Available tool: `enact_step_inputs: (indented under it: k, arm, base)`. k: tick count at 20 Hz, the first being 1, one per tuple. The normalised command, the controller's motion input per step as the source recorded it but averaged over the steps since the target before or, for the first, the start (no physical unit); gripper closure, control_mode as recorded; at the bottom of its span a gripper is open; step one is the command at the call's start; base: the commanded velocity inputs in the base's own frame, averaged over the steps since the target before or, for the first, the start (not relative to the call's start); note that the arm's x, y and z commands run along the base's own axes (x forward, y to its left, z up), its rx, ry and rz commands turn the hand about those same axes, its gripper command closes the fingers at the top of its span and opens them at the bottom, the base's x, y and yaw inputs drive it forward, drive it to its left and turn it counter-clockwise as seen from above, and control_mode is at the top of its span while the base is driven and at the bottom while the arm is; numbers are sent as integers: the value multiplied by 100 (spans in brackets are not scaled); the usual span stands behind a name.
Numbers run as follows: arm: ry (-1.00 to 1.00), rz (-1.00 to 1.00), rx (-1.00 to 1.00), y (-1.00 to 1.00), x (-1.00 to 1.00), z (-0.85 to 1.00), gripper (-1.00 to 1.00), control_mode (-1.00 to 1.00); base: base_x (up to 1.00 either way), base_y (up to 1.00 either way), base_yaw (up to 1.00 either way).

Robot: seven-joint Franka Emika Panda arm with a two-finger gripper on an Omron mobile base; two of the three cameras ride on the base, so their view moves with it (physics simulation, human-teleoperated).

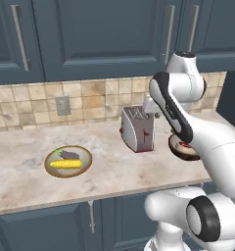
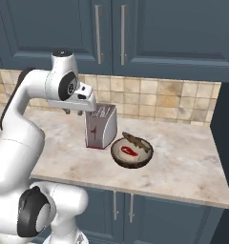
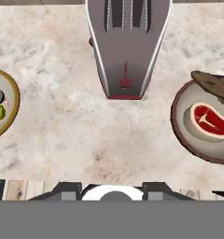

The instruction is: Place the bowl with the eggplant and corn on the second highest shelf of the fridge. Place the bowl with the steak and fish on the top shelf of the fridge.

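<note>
a marble-topped table (image 1: 21, 171) runs under blue-grey cabinets (image 1: 90, 34), with a tan tiled backsplash (image 1: 90, 100) behind it. on the left part of the table lies a shallow light-rimmed bowl (image 1: 68, 161) with the corn (image 1: 65, 164) lying across its front and the eggplant (image 1: 69, 155) just behind, touching it. a silver toaster (image 2: 100, 126) with a red base and two top slots stands near the middle of the table, between the two bowls. to its right sits a dark brown bowl (image 2: 131, 152) holding the steak (image 2: 129, 151), flat on the bowl's floor, and the fish (image 2: 135, 141), which lies along the far rim and sticks out over it.

the white arm bends over the table, and its claw (image 2: 74, 111) hangs above the toaster area, well clear of both bowls (in the left base view the forearm covers most of the brown bowl). from the hand view the toaster (image 3: 128, 46) sits straight ahead, the corn bowl (image 3: 3, 109) at the left edge and the steak bowl (image 3: 202, 122) at the right, with the steak (image 3: 211, 120) and fish (image 3: 215, 85) plain to see. the claw has nothing in its grip; how far its fingers stand apart i cannot tell, since the tips are hidden low in the hand view and tucked under the hand in the right base view.

a dark panel (image 2: 228, 143) rises at the right end of the table.
</note>
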Motion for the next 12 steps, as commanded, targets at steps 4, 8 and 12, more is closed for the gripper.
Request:
enact_step_inputs:
  k: [4,8,12]
  arm:
    - [0,0,-2,0,0,-3,-100,-100]
    - [-1,-4,1,-16,-27,-6,-100,-100]
    - [-1,-36,19,-98,-89,-19,-100,-100]
  base:
    - [0,0,0]
    - [0,0,0]
    - [0,0,0]
